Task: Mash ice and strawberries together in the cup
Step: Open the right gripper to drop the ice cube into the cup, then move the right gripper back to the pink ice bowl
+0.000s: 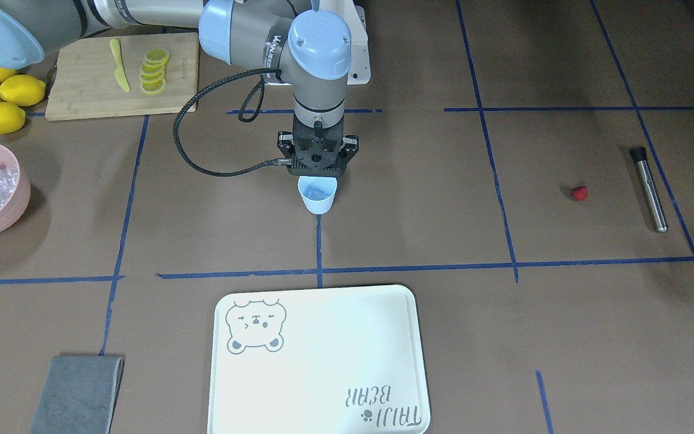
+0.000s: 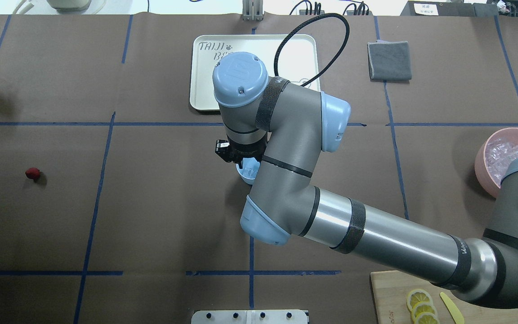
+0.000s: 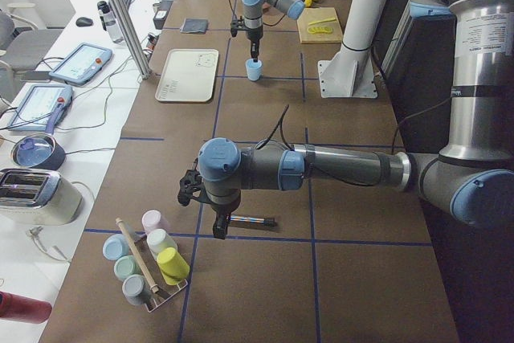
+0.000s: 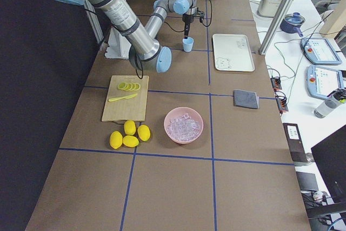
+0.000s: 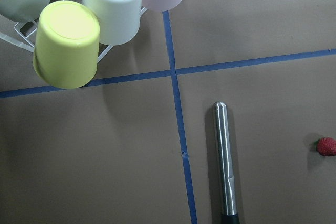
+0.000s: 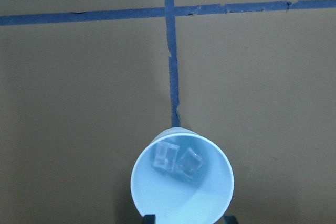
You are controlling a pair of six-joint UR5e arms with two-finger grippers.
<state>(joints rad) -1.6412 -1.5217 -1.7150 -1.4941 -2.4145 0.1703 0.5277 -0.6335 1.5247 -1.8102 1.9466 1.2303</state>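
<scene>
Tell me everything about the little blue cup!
The cup is small, light blue and plain, plastic by its look, wider at its round rim than at its base. It stands upright on the brown table, on a blue tape line, near the white tray. Two clear ice cubes lie side by side at its bottom; nothing else is inside. The right gripper hangs open just above it.

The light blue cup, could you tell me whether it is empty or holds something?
Not empty: the cup holds two ice cubes at its bottom; the strawberry lies well away from it.
</scene>
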